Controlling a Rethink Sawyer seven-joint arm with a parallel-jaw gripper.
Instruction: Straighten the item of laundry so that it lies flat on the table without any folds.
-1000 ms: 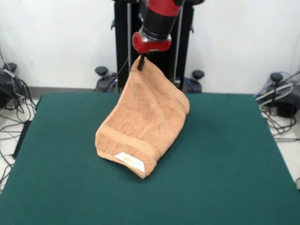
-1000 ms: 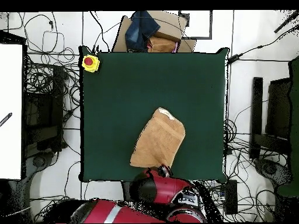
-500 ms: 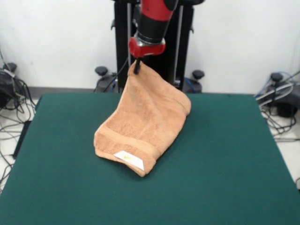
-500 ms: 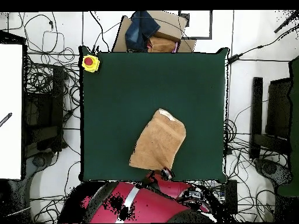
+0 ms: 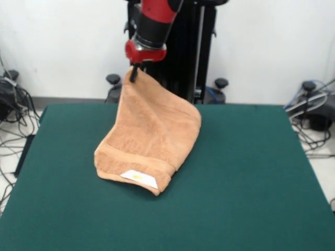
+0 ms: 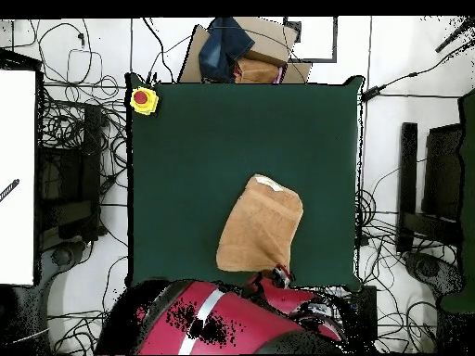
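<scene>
Table (image 5: 251,172) with dark green cover carries a peach-orange towel (image 5: 152,136) near the middle. One towel corner is lifted high, the doubled lower end with the white label (image 5: 138,178) resting on the cover. Gripper (image 5: 134,74) is pinched closed on the raised corner.

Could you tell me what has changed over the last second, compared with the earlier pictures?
The hand, shut on the towel by its raised corner throughout, moved leftward in the front view, dragging the towel's lower folded end along the table. The yellow button box stayed put.
</scene>
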